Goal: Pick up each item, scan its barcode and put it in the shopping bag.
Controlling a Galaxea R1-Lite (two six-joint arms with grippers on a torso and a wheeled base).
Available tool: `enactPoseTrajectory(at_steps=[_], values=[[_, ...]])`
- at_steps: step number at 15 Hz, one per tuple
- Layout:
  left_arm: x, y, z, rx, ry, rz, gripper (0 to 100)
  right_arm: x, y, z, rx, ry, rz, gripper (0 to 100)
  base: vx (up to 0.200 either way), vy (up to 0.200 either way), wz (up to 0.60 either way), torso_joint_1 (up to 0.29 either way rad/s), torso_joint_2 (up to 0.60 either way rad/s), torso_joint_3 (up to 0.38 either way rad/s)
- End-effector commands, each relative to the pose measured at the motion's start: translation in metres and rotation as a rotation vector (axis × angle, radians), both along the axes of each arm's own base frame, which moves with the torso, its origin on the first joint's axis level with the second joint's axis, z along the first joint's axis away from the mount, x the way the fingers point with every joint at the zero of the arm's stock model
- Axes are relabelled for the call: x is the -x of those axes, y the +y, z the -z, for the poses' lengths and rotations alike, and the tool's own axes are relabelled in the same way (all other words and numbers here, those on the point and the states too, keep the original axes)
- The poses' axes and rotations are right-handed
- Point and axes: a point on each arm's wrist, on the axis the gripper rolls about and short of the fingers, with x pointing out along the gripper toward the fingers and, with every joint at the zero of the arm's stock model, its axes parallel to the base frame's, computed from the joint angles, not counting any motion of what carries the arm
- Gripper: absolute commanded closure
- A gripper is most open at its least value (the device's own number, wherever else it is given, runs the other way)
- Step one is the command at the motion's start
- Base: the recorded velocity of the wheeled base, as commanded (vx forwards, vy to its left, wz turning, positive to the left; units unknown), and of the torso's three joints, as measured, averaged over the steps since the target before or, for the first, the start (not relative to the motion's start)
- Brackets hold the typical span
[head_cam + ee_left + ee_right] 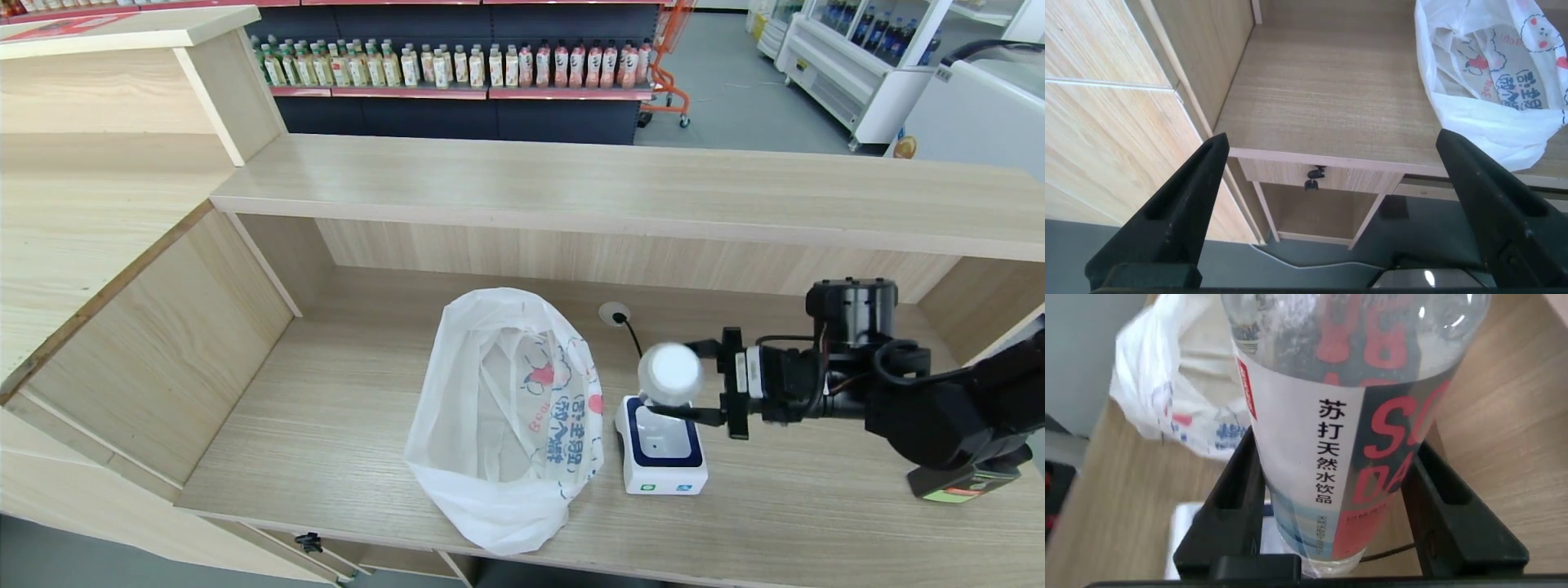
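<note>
My right gripper [694,380] is shut on a clear soda water bottle [1347,416] with a white and red label. It holds the bottle upright just above the white barcode scanner [661,445] on the counter; from the head view I see the bottle's white cap [669,371]. The white plastic shopping bag [506,416] stands open directly left of the scanner and also shows in the right wrist view [1180,384]. My left gripper [1331,220] hangs open off the counter's front left edge, with nothing between its fingers; the bag [1494,73] lies beyond it.
The scanner's black cable [630,331] runs to a hole in the wooden counter [326,425]. A raised wooden ledge [620,188] borders the back and a side panel the left. A drawer lock [1313,175] sits below the counter edge.
</note>
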Motion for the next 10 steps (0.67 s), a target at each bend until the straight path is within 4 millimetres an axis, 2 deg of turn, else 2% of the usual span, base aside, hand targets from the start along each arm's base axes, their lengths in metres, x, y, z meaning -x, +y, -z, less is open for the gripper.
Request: enactPoseTrajectory(at_steps=[1, 3, 8, 10], values=[[0.000, 0.000, 0.000, -0.001, 0.000, 0.000, 0, 0.044, 0.021, -0.091, -0.190, 0.087, 0.053, 100, 0.000, 0.000, 0.00, 0.000, 0.00, 0.000], [0.000, 0.000, 0.000, -0.001, 0.000, 0.000, 0, 0.046, 0.023, -0.104, -0.334, 0.254, 0.163, 100, 0.000, 0.000, 0.00, 0.000, 0.00, 0.000], [0.000, 0.000, 0.000, 0.001, 0.000, 0.000, 0, 0.021, 0.028, -0.074, -0.666, 0.586, 0.395, 100, 0.000, 0.000, 0.00, 0.000, 0.00, 0.000], [0.000, 0.000, 0.000, -0.001, 0.000, 0.000, 0, 0.017, 0.030, -0.060, -0.656, 0.648, 0.413, 100, 0.000, 0.000, 0.00, 0.000, 0.00, 0.000]])
